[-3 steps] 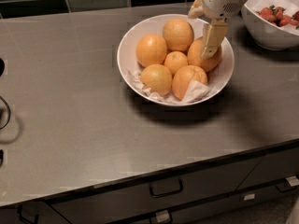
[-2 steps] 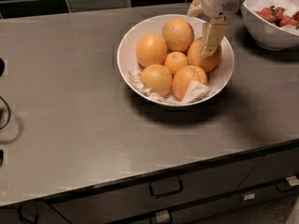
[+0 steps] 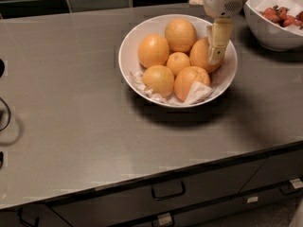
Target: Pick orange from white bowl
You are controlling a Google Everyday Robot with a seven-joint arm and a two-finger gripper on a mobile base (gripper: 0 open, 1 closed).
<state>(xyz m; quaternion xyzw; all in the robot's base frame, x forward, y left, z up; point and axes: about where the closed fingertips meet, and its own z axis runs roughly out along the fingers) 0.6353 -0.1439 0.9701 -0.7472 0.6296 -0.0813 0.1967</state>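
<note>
The white bowl (image 3: pixel 124 56), lined with crumpled white paper, sits on the grey counter and holds several oranges. My gripper (image 3: pixel 216 56) reaches down from the top right into the bowl's right side, against a large orange (image 3: pixel 200 55) that it partly covers. Other large oranges lie at the back (image 3: pixel 180 34) and left (image 3: pixel 153 51). A smaller orange (image 3: pixel 178 63) is in the middle. One orange with a pale crease (image 3: pixel 191 82) is at the front, beside another large orange (image 3: pixel 158 80).
A second white bowl (image 3: pixel 265 34) with red strawberries stands at the top right, close behind my arm. The counter's front edge runs above drawers with dark handles (image 3: pixel 168 191). Dark tiles line the back wall.
</note>
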